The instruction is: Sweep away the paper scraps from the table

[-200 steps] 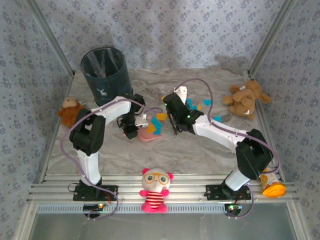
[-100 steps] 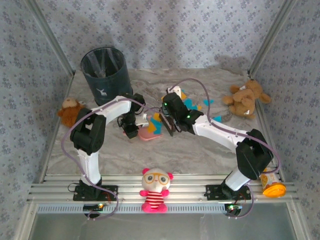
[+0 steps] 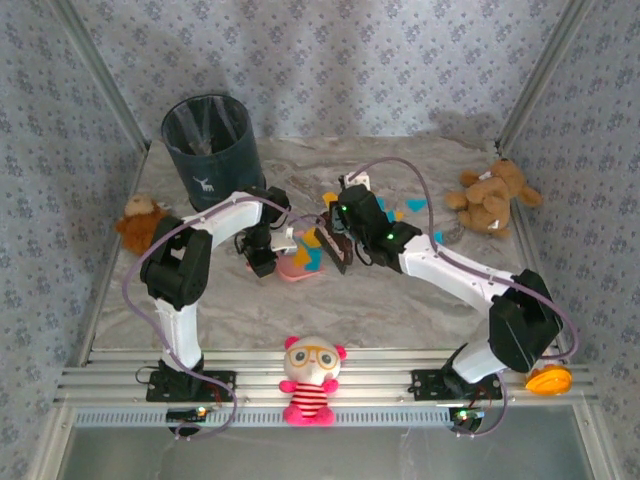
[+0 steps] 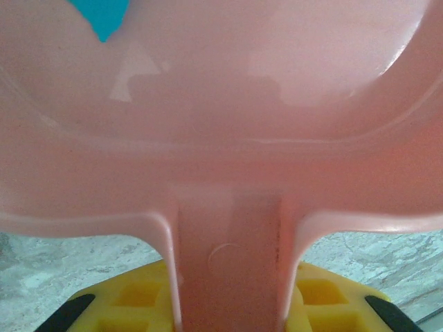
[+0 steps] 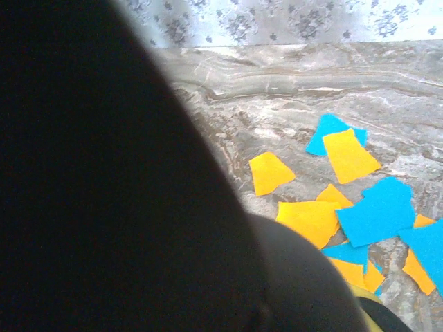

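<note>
Over the last second the right arm has swung its dark brush (image 3: 328,243) leftward across the worktop (image 3: 300,315), closing on the pink dustpan (image 3: 290,268), so the bristle end now stands right at the pan's open mouth. A clump of the paper scraps (image 3: 311,257), orange and teal, has bunched up at that mouth, some of it apparently over the lip. The left wrist view confirms at least one teal bit lying inside the pan at its far edge. The dustpan itself has not shifted. The left gripper (image 3: 262,262) stays clamped on its handle, which runs straight between the yellow pads, on the side of the pan away from the brush. The right gripper (image 3: 345,232) is closed on the brush. The stroke looks like it has delivered one batch, but the job is far from finished. More scraps lie scattered on the worktop beyond the brush, well to the far side from the pan, and the right wrist view shows a loose cluster of them there. Another sweep toward the pan seems needed.
</note>
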{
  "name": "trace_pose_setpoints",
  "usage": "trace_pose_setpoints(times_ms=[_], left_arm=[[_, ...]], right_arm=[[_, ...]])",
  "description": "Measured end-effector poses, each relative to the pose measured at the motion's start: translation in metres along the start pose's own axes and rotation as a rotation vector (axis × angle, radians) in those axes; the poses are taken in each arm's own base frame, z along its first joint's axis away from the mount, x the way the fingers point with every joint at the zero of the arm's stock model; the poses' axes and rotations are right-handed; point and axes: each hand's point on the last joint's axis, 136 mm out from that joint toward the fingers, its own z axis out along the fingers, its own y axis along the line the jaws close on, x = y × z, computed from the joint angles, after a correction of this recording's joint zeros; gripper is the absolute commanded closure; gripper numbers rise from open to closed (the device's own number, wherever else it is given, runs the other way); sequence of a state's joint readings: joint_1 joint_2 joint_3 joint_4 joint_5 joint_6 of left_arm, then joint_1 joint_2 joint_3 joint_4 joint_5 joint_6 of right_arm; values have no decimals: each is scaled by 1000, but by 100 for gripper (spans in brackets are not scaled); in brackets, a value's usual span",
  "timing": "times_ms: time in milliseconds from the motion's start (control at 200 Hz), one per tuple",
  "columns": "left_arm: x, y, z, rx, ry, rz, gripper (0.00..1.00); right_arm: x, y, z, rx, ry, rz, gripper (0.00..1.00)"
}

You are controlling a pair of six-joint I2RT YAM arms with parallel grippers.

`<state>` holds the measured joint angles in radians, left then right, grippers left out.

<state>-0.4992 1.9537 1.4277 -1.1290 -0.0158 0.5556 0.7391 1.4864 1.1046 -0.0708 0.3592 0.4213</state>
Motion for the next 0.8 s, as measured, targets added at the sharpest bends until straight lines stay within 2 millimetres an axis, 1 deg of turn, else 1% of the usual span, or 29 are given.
trace_pose_setpoints(times_ms=[145, 245, 320, 480, 650, 800], left_arm=[[0, 0, 0, 0, 0, 0, 100], [0, 0, 0, 0, 0, 0, 100], [0, 0, 0, 0, 0, 0, 100], [0, 0, 0, -1, 0, 0, 100], [0, 0, 0, -2, -2, 0, 100], [-1, 1, 0, -4, -5, 0, 100]], right_arm=[[0, -14, 11, 46, 7, 1, 100], [1, -17, 23, 74, 15, -20, 100], [-3, -14, 31, 81, 12, -34, 100], [-10, -10, 39, 86, 3, -53, 100], [-7, -7, 40, 81, 11, -71, 100], [-3, 5, 39, 38, 25, -79, 100]])
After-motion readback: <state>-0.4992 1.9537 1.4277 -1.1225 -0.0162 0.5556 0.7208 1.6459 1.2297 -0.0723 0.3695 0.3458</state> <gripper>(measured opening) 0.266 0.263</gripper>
